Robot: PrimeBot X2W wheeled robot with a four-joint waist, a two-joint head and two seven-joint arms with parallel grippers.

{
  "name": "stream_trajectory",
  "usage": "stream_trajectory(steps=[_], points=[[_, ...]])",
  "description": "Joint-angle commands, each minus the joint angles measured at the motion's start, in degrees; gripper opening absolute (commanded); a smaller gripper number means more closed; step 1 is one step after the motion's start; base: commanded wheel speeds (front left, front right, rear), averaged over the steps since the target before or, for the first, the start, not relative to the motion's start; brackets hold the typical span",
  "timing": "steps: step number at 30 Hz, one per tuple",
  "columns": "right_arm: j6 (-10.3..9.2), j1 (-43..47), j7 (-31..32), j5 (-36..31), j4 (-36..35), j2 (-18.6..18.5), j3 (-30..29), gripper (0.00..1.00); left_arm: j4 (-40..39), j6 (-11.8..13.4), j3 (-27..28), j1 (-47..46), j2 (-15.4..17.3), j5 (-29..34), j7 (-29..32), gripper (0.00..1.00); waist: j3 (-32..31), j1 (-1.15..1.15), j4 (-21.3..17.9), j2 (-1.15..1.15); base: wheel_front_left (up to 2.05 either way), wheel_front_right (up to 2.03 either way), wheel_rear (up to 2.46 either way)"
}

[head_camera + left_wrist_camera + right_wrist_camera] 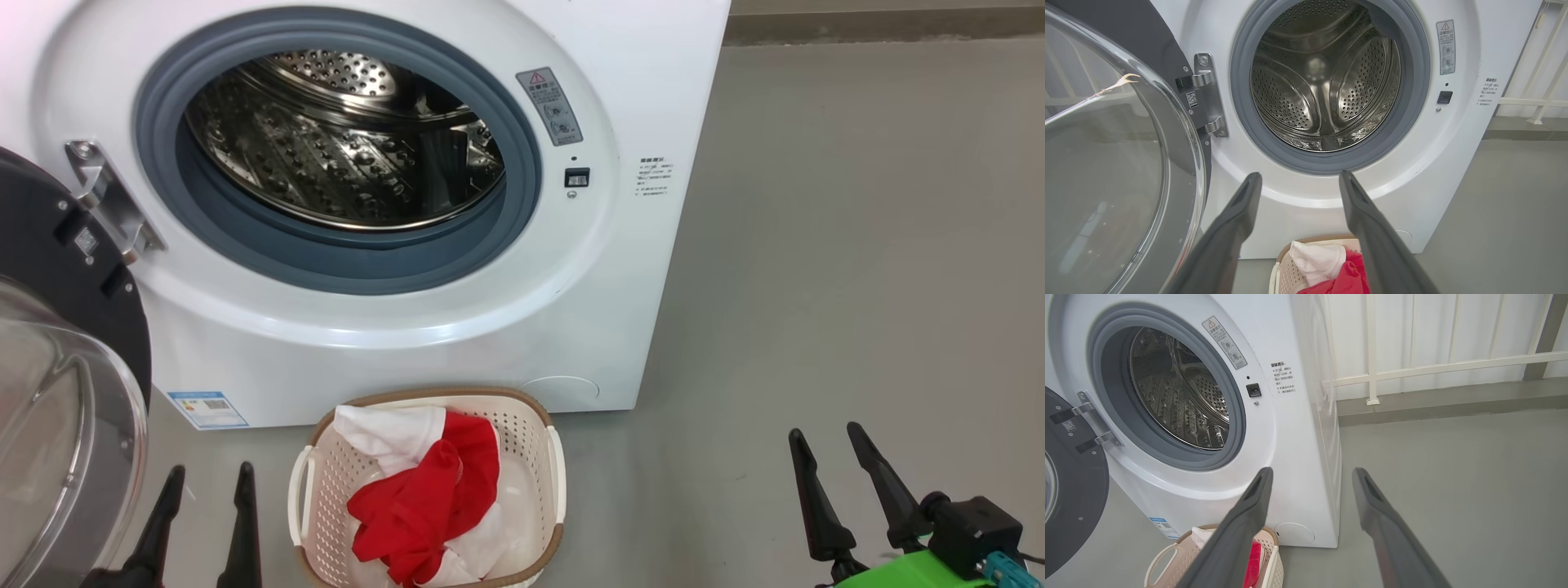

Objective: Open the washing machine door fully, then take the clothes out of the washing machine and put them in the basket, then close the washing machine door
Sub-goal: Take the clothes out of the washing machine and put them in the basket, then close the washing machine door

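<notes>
Right fingers (1245, 522) face a railing (1433, 367); head view shows clothes (424, 498) in basket (322, 490)

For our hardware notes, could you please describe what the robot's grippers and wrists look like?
Both the left gripper and right gripper have two long, dark fingers tapering to narrow tips, with a shallow slot near each tip. Behind the right one sit a black block, a bright green housing and a teal connector.

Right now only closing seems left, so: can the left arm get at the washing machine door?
Probably yes: the washing machine door hangs open right beside the open left gripper, with nothing between them.
</notes>
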Motion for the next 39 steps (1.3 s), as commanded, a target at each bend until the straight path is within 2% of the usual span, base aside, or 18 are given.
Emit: stream_trajectory(steps=[1,30,39], points=[[0.35,-0.2,-0.4,0.2,-1.7,-1.0,0.8,1.0,-2.1,0.0,2.3,-0.1,0.6,-0.4,-0.3,1.0,-0.1,0.0,0.2,0.0,0.0,0.0,0.0],[0.35,-0.9,-0.4,0.1,-1.6,-0.7,0.2,1.0,-3.9,0.5,0.9,0.2,0.6,-1.6,-0.3,1.0,0.5,0.0,0.0,0.0,0.0,0.0,0.0],[0.35,-1.0,-0.4,0.1,-1.5,-0.5,0.2,1.0,-3.8,0.5,0.8,0.2,0.6,-1.1,-0.3,1.0,0.4,0.0,0.0,0.0,-0.74,0.74,0.0]])
